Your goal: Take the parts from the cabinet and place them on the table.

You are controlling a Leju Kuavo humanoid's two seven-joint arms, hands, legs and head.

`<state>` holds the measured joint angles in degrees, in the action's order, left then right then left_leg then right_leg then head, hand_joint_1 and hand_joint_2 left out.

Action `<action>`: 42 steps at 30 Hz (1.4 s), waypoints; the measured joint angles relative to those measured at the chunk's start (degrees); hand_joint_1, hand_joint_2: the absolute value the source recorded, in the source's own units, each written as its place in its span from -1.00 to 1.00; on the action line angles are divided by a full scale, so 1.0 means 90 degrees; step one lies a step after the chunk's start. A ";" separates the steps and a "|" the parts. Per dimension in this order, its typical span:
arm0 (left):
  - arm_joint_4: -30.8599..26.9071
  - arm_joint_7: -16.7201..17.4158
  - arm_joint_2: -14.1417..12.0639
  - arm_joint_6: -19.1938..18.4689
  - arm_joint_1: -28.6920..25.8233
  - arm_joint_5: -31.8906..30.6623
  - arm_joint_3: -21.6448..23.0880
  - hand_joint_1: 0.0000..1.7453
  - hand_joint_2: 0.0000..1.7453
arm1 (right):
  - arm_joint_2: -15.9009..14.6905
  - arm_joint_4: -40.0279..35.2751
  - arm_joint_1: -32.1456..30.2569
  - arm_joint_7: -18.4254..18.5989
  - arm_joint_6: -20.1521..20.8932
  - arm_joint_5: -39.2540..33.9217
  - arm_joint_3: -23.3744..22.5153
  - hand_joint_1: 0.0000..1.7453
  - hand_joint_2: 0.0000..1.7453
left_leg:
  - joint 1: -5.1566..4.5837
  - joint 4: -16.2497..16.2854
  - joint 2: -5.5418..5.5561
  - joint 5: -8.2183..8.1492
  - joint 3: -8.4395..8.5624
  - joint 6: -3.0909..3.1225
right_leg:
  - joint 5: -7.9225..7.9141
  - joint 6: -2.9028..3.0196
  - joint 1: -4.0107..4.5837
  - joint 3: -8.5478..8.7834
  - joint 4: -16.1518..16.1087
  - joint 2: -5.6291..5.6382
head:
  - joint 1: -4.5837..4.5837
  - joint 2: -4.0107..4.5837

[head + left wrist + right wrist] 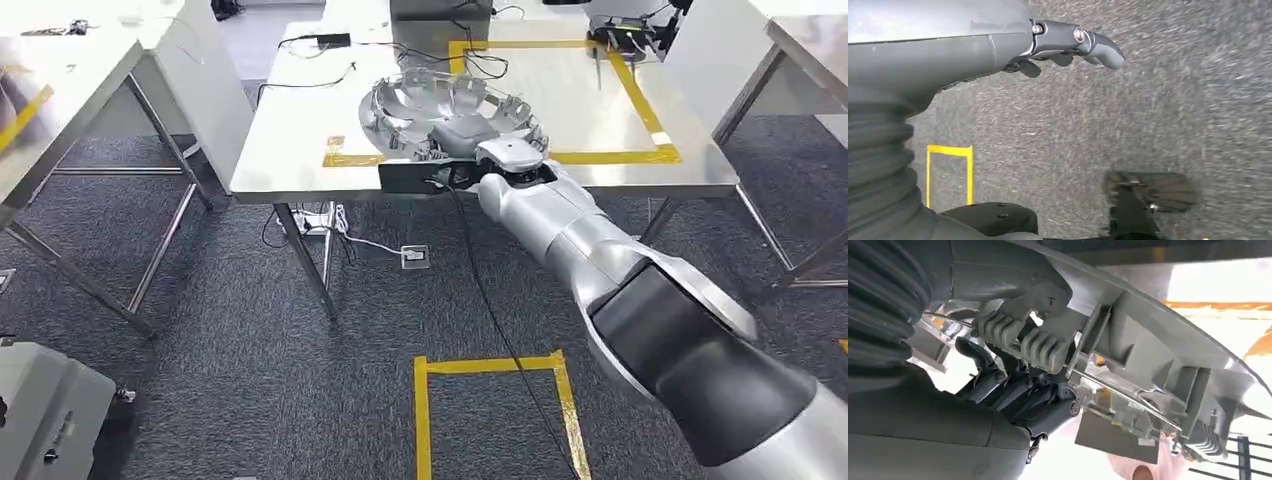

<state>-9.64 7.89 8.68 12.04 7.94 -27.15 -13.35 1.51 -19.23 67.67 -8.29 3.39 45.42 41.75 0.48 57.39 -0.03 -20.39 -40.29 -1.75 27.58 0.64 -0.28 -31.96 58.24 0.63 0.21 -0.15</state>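
A round grey plastic part (440, 105) with ribs around its rim is over the near side of the steel table (290, 140), at the front left corner of a yellow tape square (640, 105). My right hand (470, 150) reaches over the table's front edge and grips the part's near rim. In the right wrist view the dark fingers (1023, 395) curl around the ribbed edge of the part (1148, 345). Whether the part rests flat on the table I cannot tell. My left hand (1073, 45) hangs above the carpet with its fingers apart and nothing in them.
Black cables (330, 55) and a dark device (625, 35) lie at the table's far side. More tables stand at the left (60, 90) and right (810, 40). A yellow tape square (490, 400) marks the carpet, and a grey box (45, 410) sits at the lower left.
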 joint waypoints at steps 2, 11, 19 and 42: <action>-0.0002 0.0022 0.0002 0.0010 0.0015 0.0002 -0.0002 -1.00 1.00 | 0.0005 0.0005 0.0036 0.0227 -0.0037 -0.0012 -0.0010 0.88 1.00 | -0.0006 0.0127 0.0009 -0.0081 0.0055 0.0137 | 0.0091 -0.0096 0.0011 0.0009 -0.0025 0.0017 | -0.0007 -0.0002; -0.0005 0.0066 0.0019 0.0078 -0.0011 0.0036 -0.0051 -1.00 1.00 | -0.0075 0.0090 0.0170 0.0732 -0.0066 -0.0146 -0.0352 0.88 1.00 | 0.0012 0.0101 0.0063 -0.0397 0.0439 0.0339 | 0.0737 -0.0239 -0.0007 -0.1227 0.1863 -0.0025 | -0.0041 0.0000; 0.0002 0.0063 0.0051 0.0104 0.0013 0.0036 -0.0083 -1.00 1.00 | -0.0134 0.0170 0.0282 0.0855 -0.0083 -0.0206 -0.0568 0.88 1.00 | -0.0038 0.0143 0.0090 -0.0642 0.0770 0.0128 | -0.0562 0.0050 0.0098 -0.0584 -0.0159 -0.0045 | -0.0051 0.0000; 0.0005 0.0041 0.0051 0.0131 -0.0028 -0.0022 -0.0102 -1.00 1.00 | -0.0447 0.0321 0.0061 0.1533 -0.0299 -0.0243 -0.0962 0.88 1.00 | 0.0011 0.0184 0.0079 -0.0529 0.0528 0.0331 | 0.0336 -0.0235 -0.0034 -0.1349 0.1823 -0.0030 | -0.0055 -0.0002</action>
<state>-9.60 8.26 9.14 13.22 7.68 -27.34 -14.27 -2.51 -16.35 68.22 5.51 0.70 43.23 33.09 0.58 59.04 0.68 -25.15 -35.54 1.23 30.60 -1.47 -0.58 -44.10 74.65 0.36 -0.28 -0.17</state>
